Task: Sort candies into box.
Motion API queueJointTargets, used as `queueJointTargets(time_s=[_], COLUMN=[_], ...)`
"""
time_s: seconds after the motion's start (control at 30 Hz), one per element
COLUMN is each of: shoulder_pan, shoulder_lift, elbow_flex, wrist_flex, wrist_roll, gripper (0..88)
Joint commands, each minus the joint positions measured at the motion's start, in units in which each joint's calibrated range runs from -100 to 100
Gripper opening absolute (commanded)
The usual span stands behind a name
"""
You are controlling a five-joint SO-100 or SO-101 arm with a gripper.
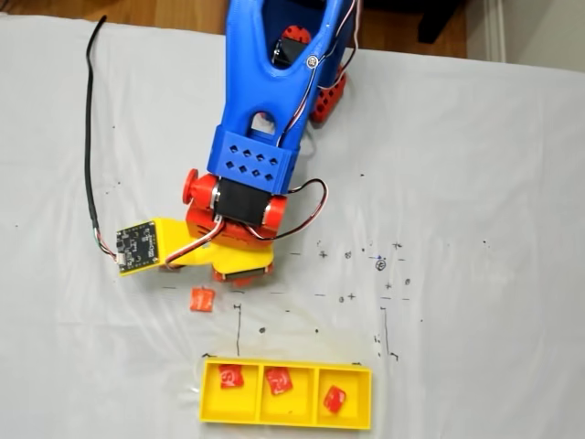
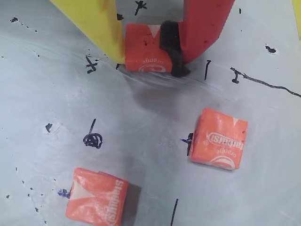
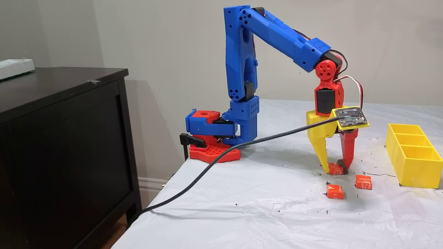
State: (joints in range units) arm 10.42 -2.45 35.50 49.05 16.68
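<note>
The gripper [image 2: 153, 59], with one yellow finger and one red finger tipped by a black pad, is closed narrowly around a small square orange-red wrapped candy [image 2: 143, 54] that sits on the white plastic-covered bench [image 2: 141, 122]; both fingers touch its sides, and it does not look lifted yet. In a fixed view the same gripper [image 3: 335, 168] stands upright over that candy, fingertips down at the bench.

Just in front of the gripper lie two more loose wrapped candies, well apart from each other: one [image 2: 218, 144] to the right in the wrist view, one [image 2: 96, 197] lower left.

Further out, beyond these, sits the flat bright yellow plastic box with three square compartments [image 1: 285, 416]. In a fixed view each compartment holds one candy: left [image 1: 230, 376], middle [image 1: 278, 380], right [image 1: 335, 399].

By my reckoning, the job is about half done: three candies are boxed, one is gripped and ready to lift, and two remain on the bench.
</note>
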Motion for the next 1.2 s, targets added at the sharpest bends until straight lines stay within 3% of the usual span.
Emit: queueJointTargets(time_s=[0.0, 0.3, 0.53, 0.7, 1.17], shoulder_pan=[0.00, -5.25, -13.59, -17.21, -18.48], shoulder_lift=[-6.71, -23.16, -32.07, -31.22, -11.03], elbow_flex=[-2.14, -6.96, -4.23, -4.59, -14.88], wrist_flex=[-1.36, 5.03, -3.65, -8.89, -20.35], wrist_roll=[-0.83, -7.23, -14.90, -17.73, -19.15], gripper=[0.2, 0.2, 0.2, 0.2, 0.2])
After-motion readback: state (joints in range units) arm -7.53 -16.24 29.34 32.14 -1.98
